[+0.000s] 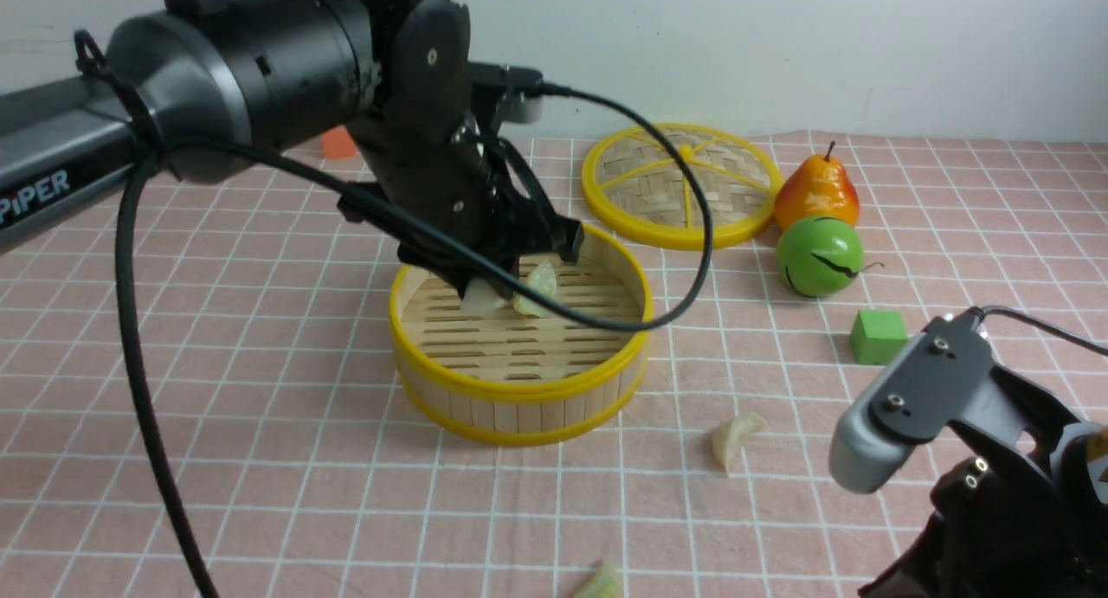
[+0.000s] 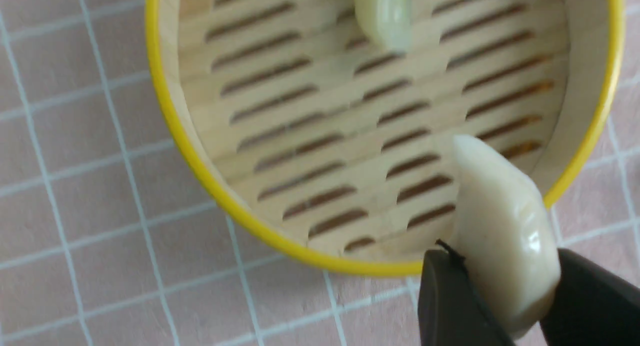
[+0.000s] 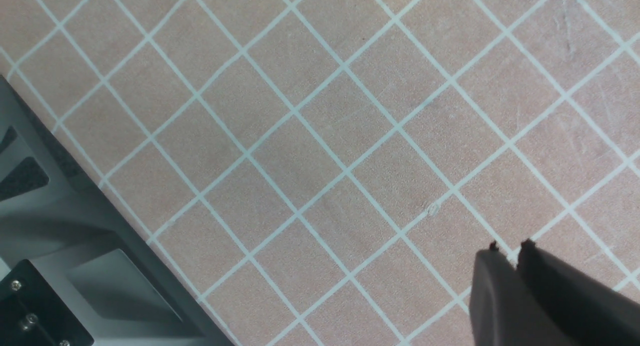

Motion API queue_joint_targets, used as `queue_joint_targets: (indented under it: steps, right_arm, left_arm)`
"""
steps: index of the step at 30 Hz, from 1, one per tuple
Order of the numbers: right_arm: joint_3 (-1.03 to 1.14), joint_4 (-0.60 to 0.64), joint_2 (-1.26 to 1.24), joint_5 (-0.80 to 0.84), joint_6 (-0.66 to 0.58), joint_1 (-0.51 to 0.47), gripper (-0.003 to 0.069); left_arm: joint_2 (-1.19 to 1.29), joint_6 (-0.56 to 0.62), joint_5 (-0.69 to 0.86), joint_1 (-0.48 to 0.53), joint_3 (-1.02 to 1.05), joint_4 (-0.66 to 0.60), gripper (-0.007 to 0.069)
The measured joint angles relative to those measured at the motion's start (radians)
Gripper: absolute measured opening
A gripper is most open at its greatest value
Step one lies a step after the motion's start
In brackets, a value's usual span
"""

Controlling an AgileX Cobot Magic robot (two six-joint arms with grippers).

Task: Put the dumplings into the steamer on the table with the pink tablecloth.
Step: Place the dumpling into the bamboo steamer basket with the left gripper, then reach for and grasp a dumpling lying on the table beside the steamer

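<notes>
The left end effector (image 1: 485, 293) is above the steamer (image 1: 519, 389), pinching a whitish dumpling (image 2: 500, 236) between its two dark fingers (image 2: 450, 296). This dumpling hangs above the yellow rim, clear of the slatted floor. A second dumpling (image 1: 538, 288), pale green, lies on the slats below.

A third dumpling (image 1: 736, 438) rests on the pink tablecloth (image 1: 260, 364) to the right of the steamer, a little apart from it. A fourth dumpling (image 1: 600, 583) sits at the near edge of the table (image 1: 346, 511), partly cut off.

The right end effector (image 3: 507, 247) hovers low over bare cloth, its fingers pressed together with nothing between them.

Behind the steamer lies a woven lid (image 1: 679, 183), with a pear (image 1: 818, 191), a green ball (image 1: 820, 256) and a green cube (image 1: 878, 337) to its right.
</notes>
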Motion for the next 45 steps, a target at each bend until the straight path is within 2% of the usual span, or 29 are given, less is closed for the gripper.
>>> queue_joint_targets:
  steps: [8,18,23,25,30,36,40,45]
  right_arm:
    - [0.0,0.056,0.0,0.017,0.04,0.0,0.007]
    - [0.0,0.07,0.0,0.037,0.08,0.0,0.008]
    - [0.0,0.07,0.0,0.039,0.086,0.0,0.0085]
    - [0.0,0.07,0.0,0.06,0.087,0.0,0.0084]
    - [-0.019,0.036,0.0,0.118,0.087,0.0,0.0084]
    - [-0.13,0.017,0.013,0.126,0.087,0.0,0.0084]
    - [-0.252,0.001,0.097,0.14,0.083,0.033,0.0084]
    - [-0.349,-0.07,0.221,0.16,0.088,0.159,0.0084]
  left_arm:
    - [0.234,0.002,0.005,0.096,-0.183,-0.003,0.0228]
    - [0.398,0.002,-0.023,0.103,-0.265,-0.004,0.0231]
    - [0.401,0.002,-0.015,0.103,-0.275,-0.001,0.0316]
    - [0.397,-0.002,0.037,0.103,-0.316,-0.001,0.0381]
    - [0.321,-0.002,0.176,0.103,-0.402,-0.001,0.0406]
    - [0.097,0.003,0.229,0.091,-0.435,-0.007,0.0327]
    - [-0.077,0.017,0.235,0.039,-0.401,-0.008,0.0179]
    - [-0.264,0.017,0.235,-0.011,-0.236,-0.007,0.002]
